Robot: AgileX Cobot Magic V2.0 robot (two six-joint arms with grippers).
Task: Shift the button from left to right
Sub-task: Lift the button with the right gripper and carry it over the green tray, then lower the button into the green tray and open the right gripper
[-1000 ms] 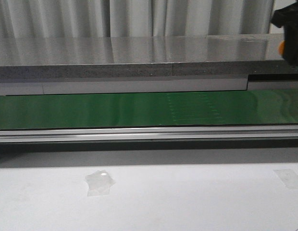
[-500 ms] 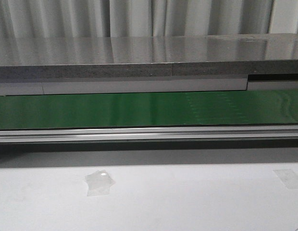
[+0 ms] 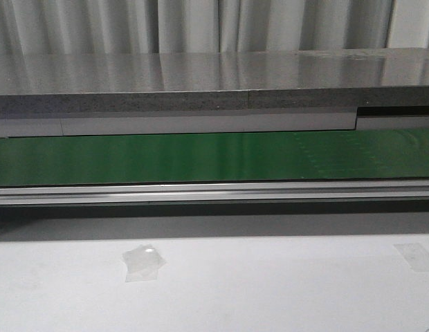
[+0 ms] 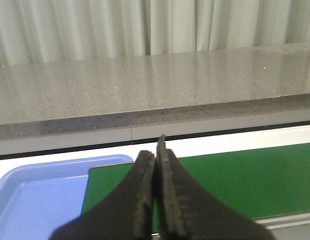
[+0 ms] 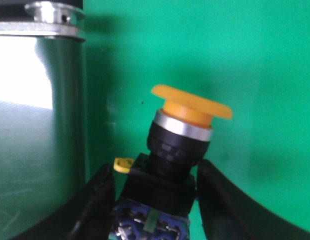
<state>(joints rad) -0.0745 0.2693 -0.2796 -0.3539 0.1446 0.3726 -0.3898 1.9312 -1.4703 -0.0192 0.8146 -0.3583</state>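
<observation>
The button (image 5: pixel 191 103) shows only in the right wrist view: a yellow mushroom cap, a silver collar and a black boxy body. My right gripper (image 5: pixel 156 170) has its fingers on both sides of the black body and holds it above the green belt (image 5: pixel 245 50). My left gripper (image 4: pixel 156 150) is shut and empty, above the end of the green belt (image 4: pixel 245 175). Neither gripper nor the button shows in the front view.
A blue tray (image 4: pixel 35 195) lies beside the belt's end near the left gripper. A shiny metal roller (image 5: pixel 40 125) borders the belt beside the button. A grey counter (image 3: pixel 201 76) runs behind the belt (image 3: pixel 201 158). Bits of clear tape (image 3: pixel 142 263) lie on the white table.
Two seconds ago the right gripper with an orange spot showed at the front view's top right; it has since left that view to the right. A faint mark on the belt drifted right.
</observation>
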